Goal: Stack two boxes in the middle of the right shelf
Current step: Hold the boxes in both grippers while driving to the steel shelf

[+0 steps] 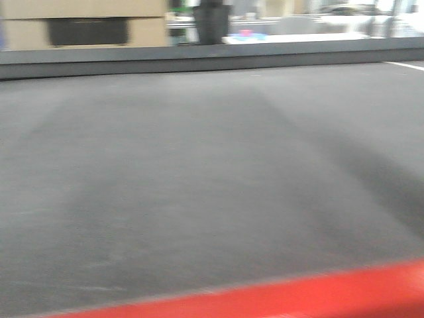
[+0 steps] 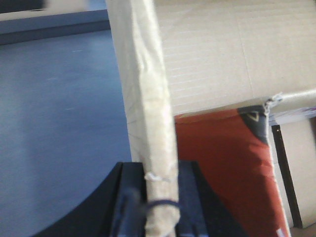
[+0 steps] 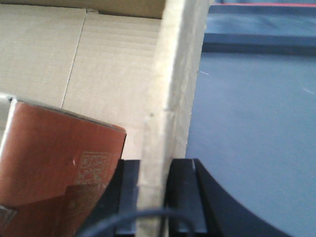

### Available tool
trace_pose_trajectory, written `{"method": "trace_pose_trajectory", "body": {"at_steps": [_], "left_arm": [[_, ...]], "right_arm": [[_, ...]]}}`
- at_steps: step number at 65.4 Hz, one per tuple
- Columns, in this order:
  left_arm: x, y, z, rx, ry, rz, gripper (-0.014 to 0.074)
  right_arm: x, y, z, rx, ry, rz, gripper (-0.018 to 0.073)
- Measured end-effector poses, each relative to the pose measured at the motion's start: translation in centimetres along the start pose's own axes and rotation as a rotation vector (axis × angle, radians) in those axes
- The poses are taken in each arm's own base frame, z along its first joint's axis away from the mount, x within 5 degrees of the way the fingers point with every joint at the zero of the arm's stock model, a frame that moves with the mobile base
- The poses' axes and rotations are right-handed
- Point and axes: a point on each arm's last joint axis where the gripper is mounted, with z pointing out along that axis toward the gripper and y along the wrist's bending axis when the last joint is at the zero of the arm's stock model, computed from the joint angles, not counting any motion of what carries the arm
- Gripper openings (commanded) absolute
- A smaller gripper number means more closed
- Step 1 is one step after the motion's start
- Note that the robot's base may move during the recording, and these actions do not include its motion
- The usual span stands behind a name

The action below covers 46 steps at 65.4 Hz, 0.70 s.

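Observation:
I hold one open brown cardboard box by two of its walls. My left gripper is shut on the upright wall edge. In the right wrist view the same box shows from the other side, with my right gripper shut on its wall. A red package lies inside the box, and in the right wrist view its printed square code shows on the red package. Neither gripper shows in the front view. The right shelf is out of view.
The blurred front view shows a wide grey surface with a red rail along the near edge. Far behind it stand a tan cardboard box with a dark slot and a black object.

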Motion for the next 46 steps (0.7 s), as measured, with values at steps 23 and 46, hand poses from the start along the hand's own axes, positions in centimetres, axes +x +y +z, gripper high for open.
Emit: {"method": "trace_pose_trajectory", "body": {"at_steps": [23,46], "left_arm": [[-0.02,0.00,0.00,0.000,-0.002,0.000,-0.0111],[-0.02,0.00,0.00,0.000,-0.002,0.000,-0.0111]], "right_arm": [[0.01,-0.01,0.07,0.000,0.001,-0.002,-0.0153],[0.01,-0.01,0.07,0.000,0.001,-0.002,-0.0153]]}}
